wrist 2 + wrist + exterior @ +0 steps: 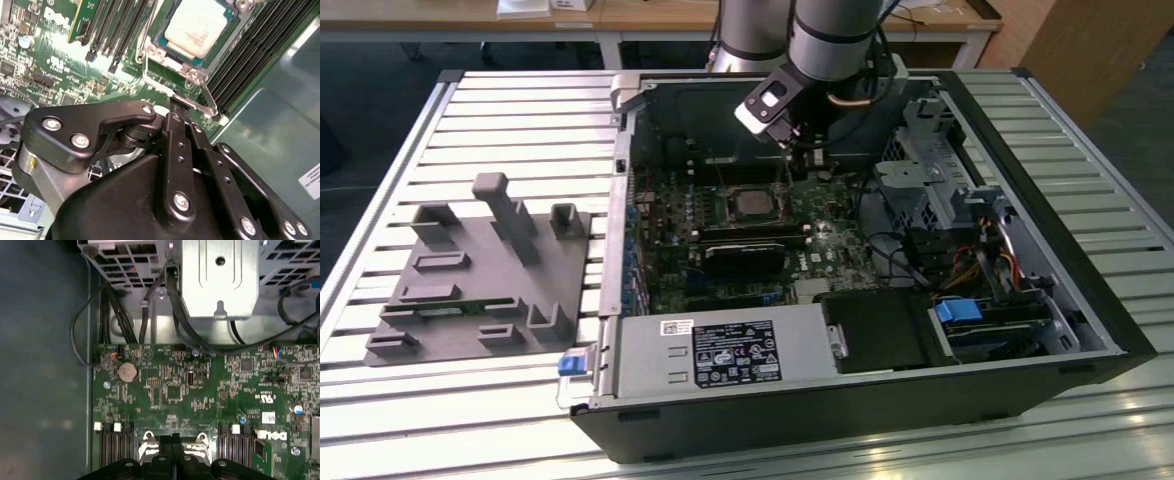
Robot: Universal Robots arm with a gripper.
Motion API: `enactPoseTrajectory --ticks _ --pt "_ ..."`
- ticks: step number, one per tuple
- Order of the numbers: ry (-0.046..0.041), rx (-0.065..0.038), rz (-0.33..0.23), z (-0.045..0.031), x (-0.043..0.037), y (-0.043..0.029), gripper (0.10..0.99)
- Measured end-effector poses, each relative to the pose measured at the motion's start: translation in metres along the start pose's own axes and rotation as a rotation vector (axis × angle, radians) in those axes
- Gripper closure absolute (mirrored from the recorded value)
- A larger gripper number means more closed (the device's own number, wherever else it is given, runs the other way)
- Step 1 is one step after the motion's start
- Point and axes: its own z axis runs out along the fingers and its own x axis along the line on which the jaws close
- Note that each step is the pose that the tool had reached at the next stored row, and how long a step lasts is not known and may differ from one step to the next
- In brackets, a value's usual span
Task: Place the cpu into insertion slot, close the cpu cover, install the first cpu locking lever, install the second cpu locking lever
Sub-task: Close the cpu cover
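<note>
The cpu [197,27] sits in the insertion slot [167,60] of the motherboard [170,390], with the cpu cover [150,55] still raised. Your gripper [179,102], fingers pinched together and holding nothing, is poised at the socket's edge. This probably gives a narrow tip for pushing the cpu cover closed.

The exterior view looks down on the whole open case [854,415]; both wrist views hang close over its motherboard [50,60] [170,390].
</note>
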Motion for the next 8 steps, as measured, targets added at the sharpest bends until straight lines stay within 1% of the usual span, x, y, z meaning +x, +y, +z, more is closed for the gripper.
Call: enactPoseTrajectory --ticks 8 --pt "0.0000 0.000 0.000 0.0014 -0.0003 -0.0116 0.980"
